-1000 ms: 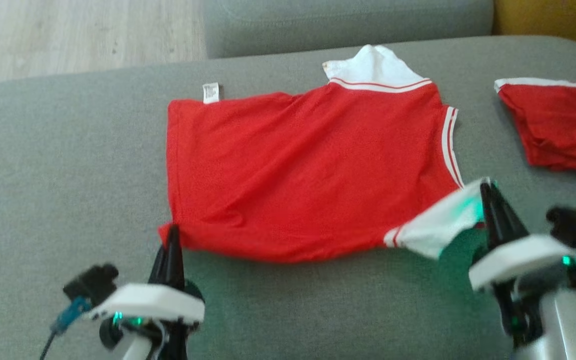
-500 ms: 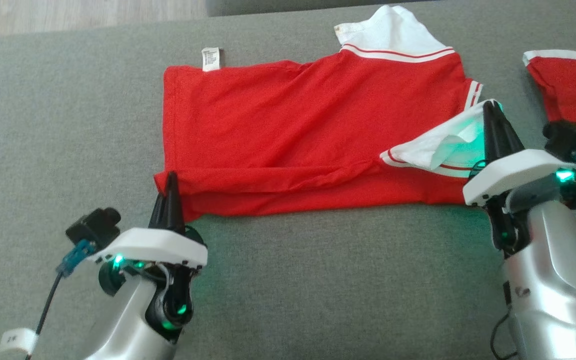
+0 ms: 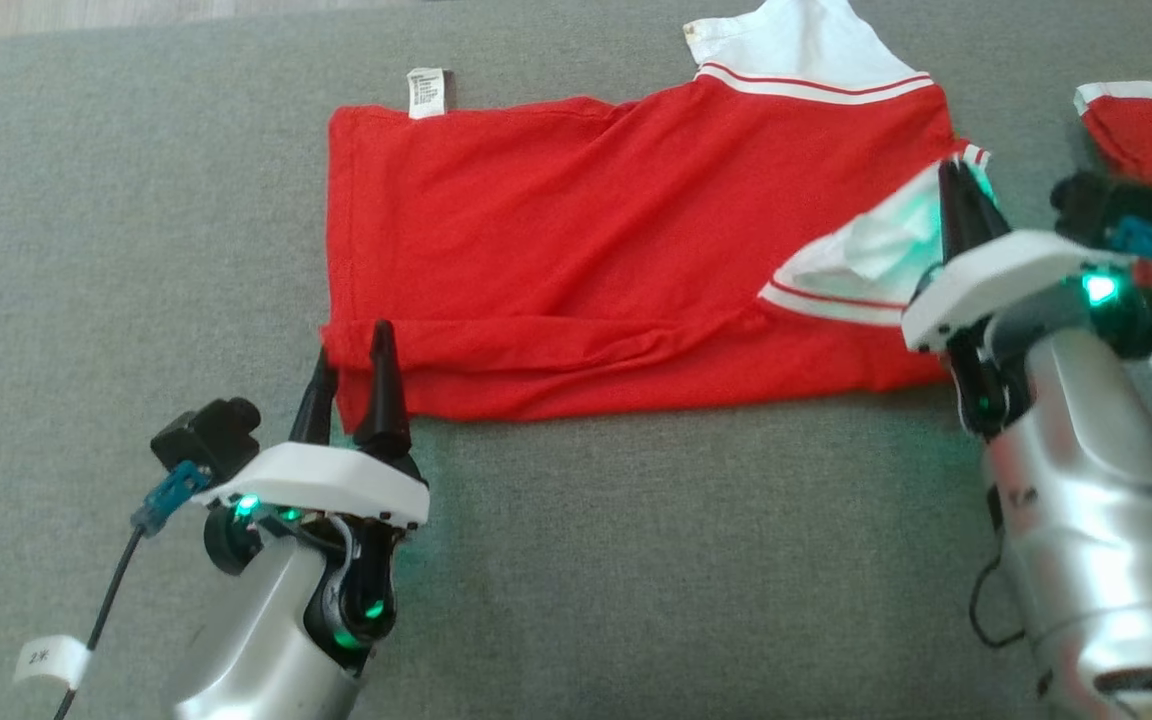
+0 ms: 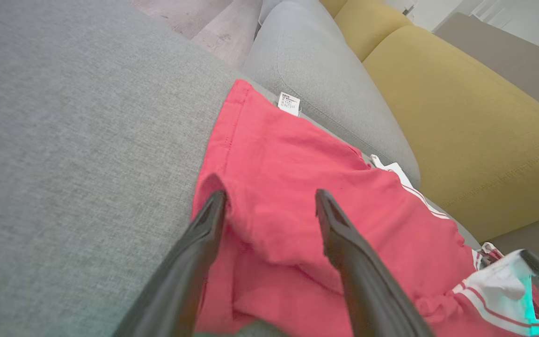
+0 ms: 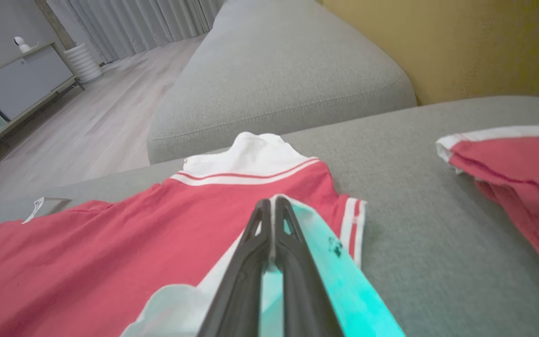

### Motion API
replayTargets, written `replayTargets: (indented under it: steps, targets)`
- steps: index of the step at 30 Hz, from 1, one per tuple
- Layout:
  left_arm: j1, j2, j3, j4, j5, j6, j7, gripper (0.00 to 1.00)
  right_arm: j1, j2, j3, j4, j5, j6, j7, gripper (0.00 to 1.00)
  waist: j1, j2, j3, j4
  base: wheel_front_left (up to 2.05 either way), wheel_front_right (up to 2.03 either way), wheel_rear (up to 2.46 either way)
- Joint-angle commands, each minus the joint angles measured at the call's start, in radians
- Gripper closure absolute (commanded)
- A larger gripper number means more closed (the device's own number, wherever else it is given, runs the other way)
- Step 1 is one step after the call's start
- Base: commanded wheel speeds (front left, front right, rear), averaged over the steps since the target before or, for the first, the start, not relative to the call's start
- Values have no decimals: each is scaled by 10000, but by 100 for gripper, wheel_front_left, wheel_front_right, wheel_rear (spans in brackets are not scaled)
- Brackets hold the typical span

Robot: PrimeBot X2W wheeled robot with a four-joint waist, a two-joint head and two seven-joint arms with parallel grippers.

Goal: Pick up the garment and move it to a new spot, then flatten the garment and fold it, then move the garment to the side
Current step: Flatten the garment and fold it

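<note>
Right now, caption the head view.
Open left end effector straddles red shirt hem; right end effector pinches its white sleeve.

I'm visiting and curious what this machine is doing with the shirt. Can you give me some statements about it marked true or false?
The left gripper is clamped on the red shirt. False: its fingers stand open at the hem corner.
The right gripper pinches the white sleeve. True.
The shirt lies on a wooden table. False: it lies on a grey sofa cushion.
A second red garment lies to the robot's right. True.
</note>
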Motion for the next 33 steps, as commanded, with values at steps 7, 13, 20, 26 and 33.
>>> replayTargets:
  steps: [7,13,20,26,33]
  targets:
    - [293,390,229,-953,184,107,-270,0,-905,-9,74,724,-209,-7,-838,0,-1,0,-56,27,0,0,0]
    - [1255,900,130,-1756,287,412,-100,0,-704,-9,73,687,-406,-7,-1467,0,-1,0,-305,-89,0,0,0]
    - [1999,1416,43,-2402,204,916,567,0,510,-8,91,-514,-533,-7,-1370,0,-1,0,-653,-269,0,0,0]
    - [1989,1518,102,-2348,27,1193,987,0,2023,-8,247,-2576,-251,-7,-699,0,-1,0,-619,-588,0,0,0]
    - [1505,1596,367,-1718,-85,1431,1181,0,3574,-8,294,-4993,30,-7,434,0,-1,0,-176,-1004,0,0,0]
